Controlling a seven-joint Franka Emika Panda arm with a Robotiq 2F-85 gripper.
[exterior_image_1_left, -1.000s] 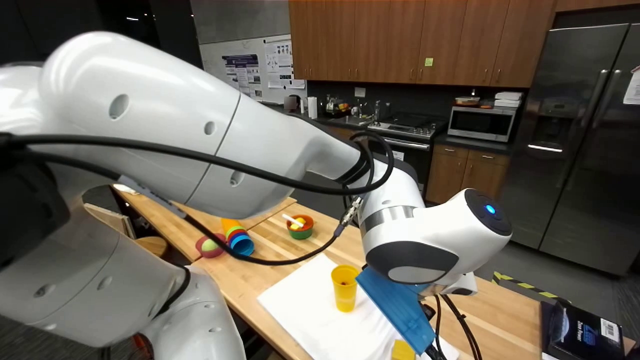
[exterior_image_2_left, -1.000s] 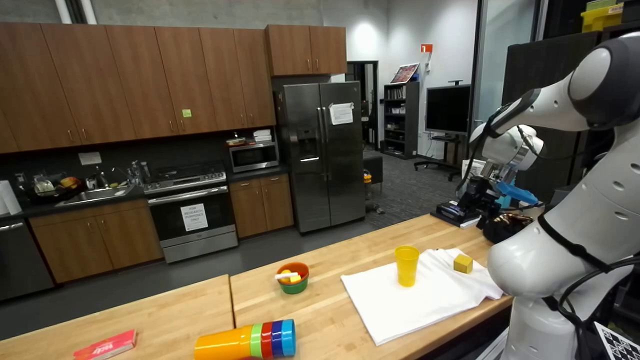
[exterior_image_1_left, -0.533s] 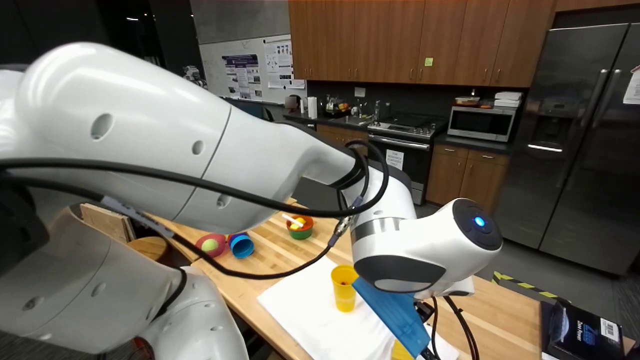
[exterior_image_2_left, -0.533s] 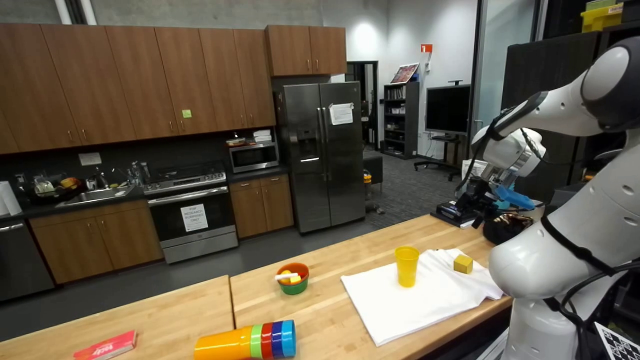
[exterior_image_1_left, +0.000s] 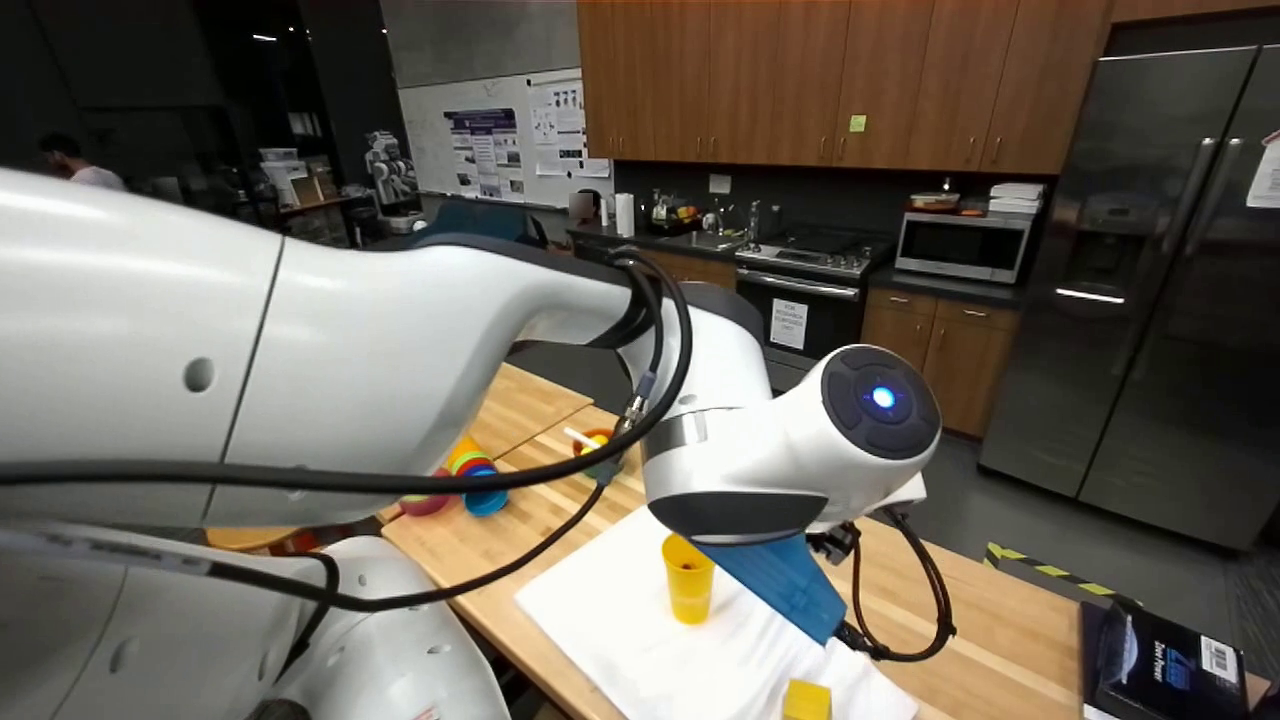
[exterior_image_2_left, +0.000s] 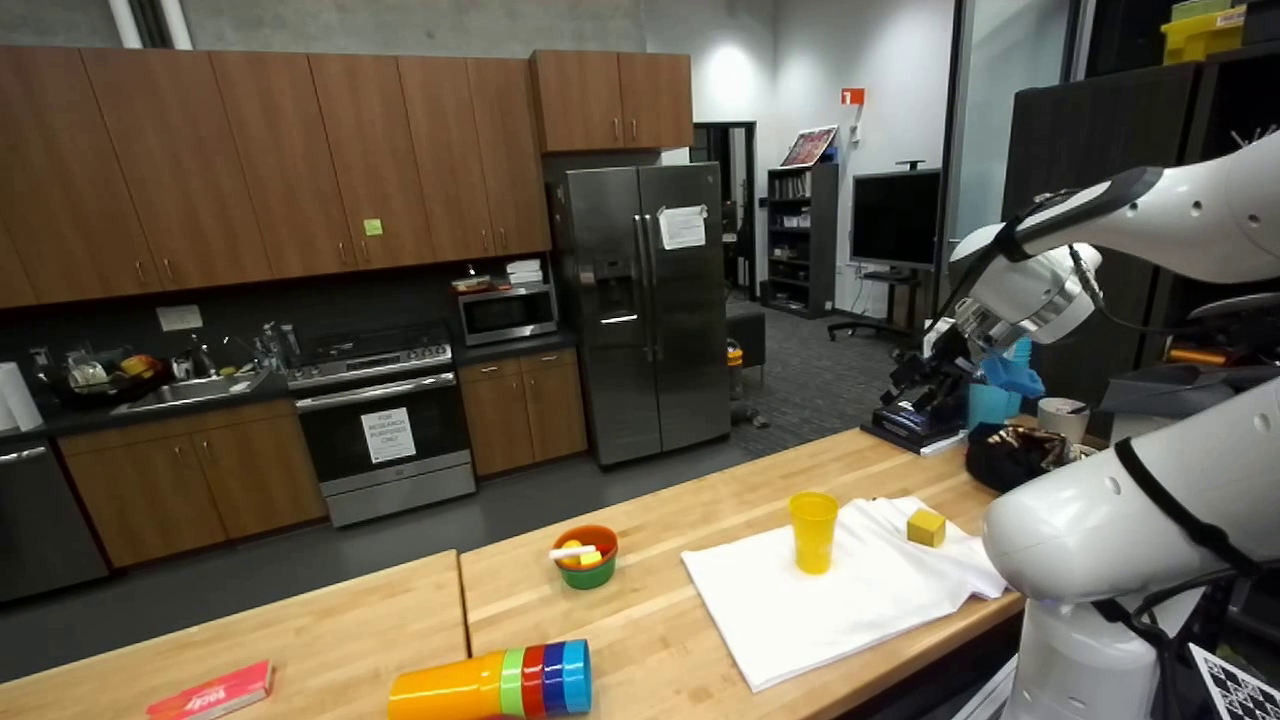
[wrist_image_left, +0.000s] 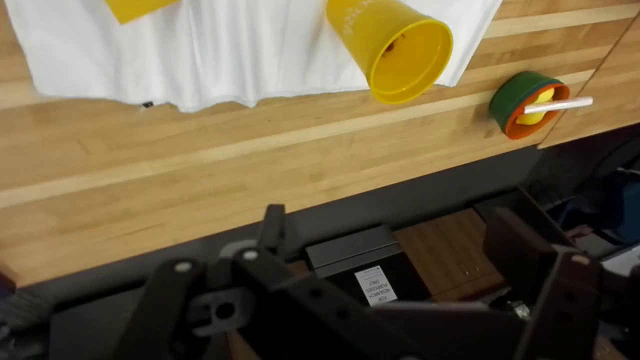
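Observation:
My gripper (wrist_image_left: 389, 225) stands open in the wrist view, its dark fingers wide apart with nothing between them. In an exterior view the gripper (exterior_image_2_left: 922, 385) hangs above the table's far right end; a blue piece (exterior_image_1_left: 785, 585) on the hand hides most of it from the opposite camera. A yellow cup (exterior_image_2_left: 814, 535) stands upright on a white cloth (exterior_image_2_left: 790, 630), with something small and dark inside. On that same cloth lies a yellow block (exterior_image_2_left: 926, 528), cut off at the top of the wrist view. The gripper touches neither.
A green and orange bowl (exterior_image_2_left: 587, 572) holds yellow pieces and a white stick. Stacked coloured cups (exterior_image_2_left: 450, 690) lie on their side near a pink box (exterior_image_2_left: 212, 690). A black box (exterior_image_1_left: 1170, 655) and a dark bag (exterior_image_2_left: 1010, 455) sit at the table's end.
The forearm has come down and the hand has swung and tilted, moving up in both exterior views. The yellow block shows more fully from behind the hand. Cup, block and cloth have stayed put.

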